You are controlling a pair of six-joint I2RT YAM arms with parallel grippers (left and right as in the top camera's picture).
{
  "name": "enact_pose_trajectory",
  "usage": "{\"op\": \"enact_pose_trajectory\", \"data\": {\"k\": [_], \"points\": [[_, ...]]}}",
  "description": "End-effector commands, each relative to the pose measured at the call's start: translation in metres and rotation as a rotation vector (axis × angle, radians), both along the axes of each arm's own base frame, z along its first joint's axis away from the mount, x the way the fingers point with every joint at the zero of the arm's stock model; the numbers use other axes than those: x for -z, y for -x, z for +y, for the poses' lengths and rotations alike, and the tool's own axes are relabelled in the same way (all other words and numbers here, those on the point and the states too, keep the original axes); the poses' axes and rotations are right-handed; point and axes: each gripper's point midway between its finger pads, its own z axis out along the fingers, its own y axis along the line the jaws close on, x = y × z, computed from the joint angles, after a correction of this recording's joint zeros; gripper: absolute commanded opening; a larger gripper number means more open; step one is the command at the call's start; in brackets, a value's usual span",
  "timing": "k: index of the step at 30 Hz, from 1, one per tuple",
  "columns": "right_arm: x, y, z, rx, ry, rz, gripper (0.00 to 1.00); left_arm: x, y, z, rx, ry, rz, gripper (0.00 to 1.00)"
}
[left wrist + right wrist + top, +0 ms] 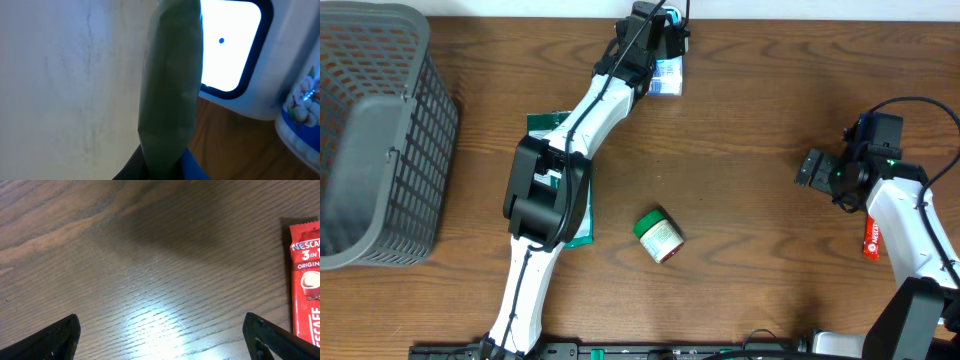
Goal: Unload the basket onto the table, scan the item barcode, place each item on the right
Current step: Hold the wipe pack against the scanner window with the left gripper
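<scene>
Overhead, left gripper (668, 42) at the table's (750, 120) far edge pinches narrowly on a thin green packet (170, 85) beside a blue-and-white container (667, 77); right gripper (812, 168) hovers with fingers wide apart near a red sachet (870, 240).

- Your left arm (588, 112) is stretched far forward, left gripper (667, 50) fingers pinched nearly together.
- Your right arm (905, 220) is folded back, right gripper (813, 168) fingers (57, 337) spread wide, pointing down.

red sachet (306, 280), green-lidded jar (658, 236), grey basket (432, 150)
</scene>
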Motion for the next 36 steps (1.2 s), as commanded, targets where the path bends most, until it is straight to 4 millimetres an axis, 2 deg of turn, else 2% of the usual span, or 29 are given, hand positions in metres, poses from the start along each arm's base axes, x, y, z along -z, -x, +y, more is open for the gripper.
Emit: {"op": "enact_pose_trajectory", "data": {"k": [1, 36], "points": [[-0.0015, 0.0019, -0.0027, -0.005, 0.018, -0.002, 0.99, 0.0140, 0.0019, -0.0018, 0.005, 0.005, 0.030, 0.07], [-0.0015, 0.0019, -0.0027, -0.005, 0.018, -0.002, 0.99, 0.0178, 0.0041, -0.0027, 0.017, 0.006, 0.049, 0.07]]}}
